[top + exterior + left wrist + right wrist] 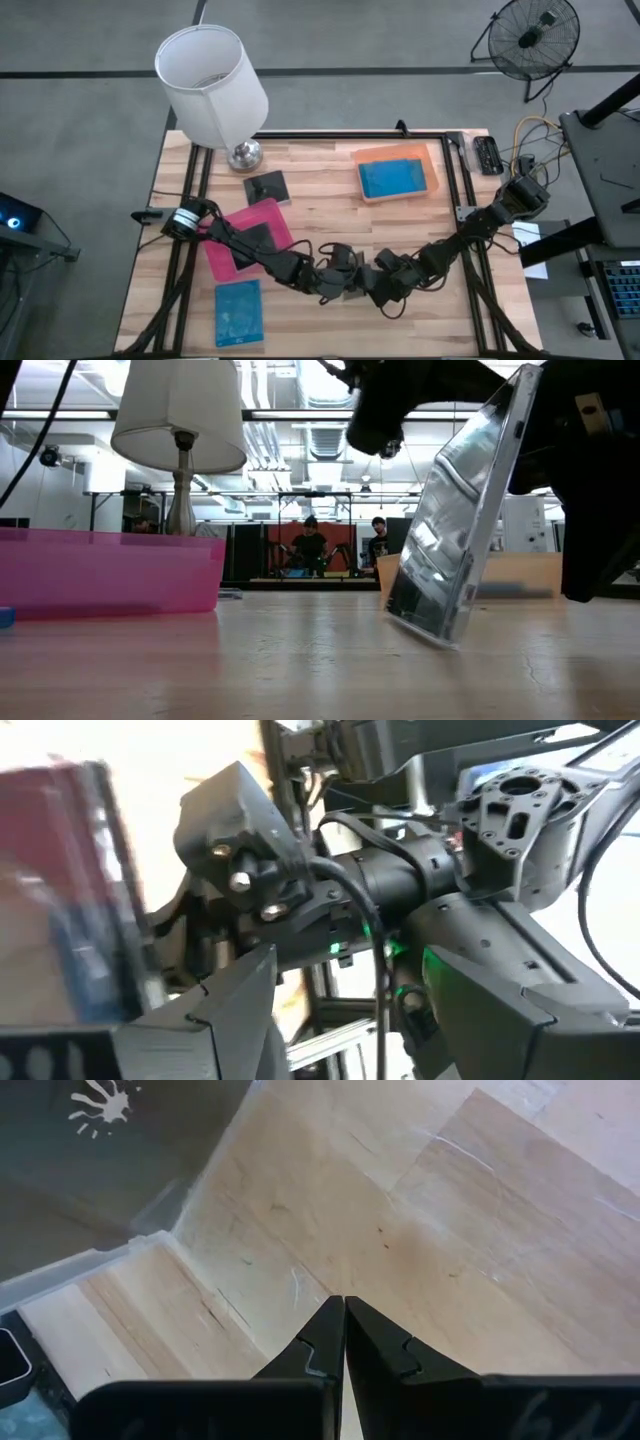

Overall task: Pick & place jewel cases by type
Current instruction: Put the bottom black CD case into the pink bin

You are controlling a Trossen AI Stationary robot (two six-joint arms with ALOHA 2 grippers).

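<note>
A dark jewel case with clear edges [460, 510] stands tilted near the table's middle, by the near edge. Its lower edge [425, 628] rests on the wood. My left gripper [345, 282] reaches its upper end, and the case [80, 890] shows blurred beside the left fingers. My right gripper [343, 1302] is shut, its tips over bare wood just beside the case [100, 1150]. Another dark case [250, 240] lies in the pink tray [225, 262]. A blue case [392, 178] lies in the orange tray [432, 160]. One dark case [267, 187] and one blue case [238, 312] lie flat on the table. My left gripper is part open and empty beside the jewel case, pointing nearly sideways. The case leans steeply, with its lower edge [425, 628] on the table.
A lamp [215, 85] stands at the far left corner, its base [244, 155] beside the lone dark case. Both arms meet close together near the near edge. A black device [487, 155] lies on the far right rail. People show in the room behind the table.
</note>
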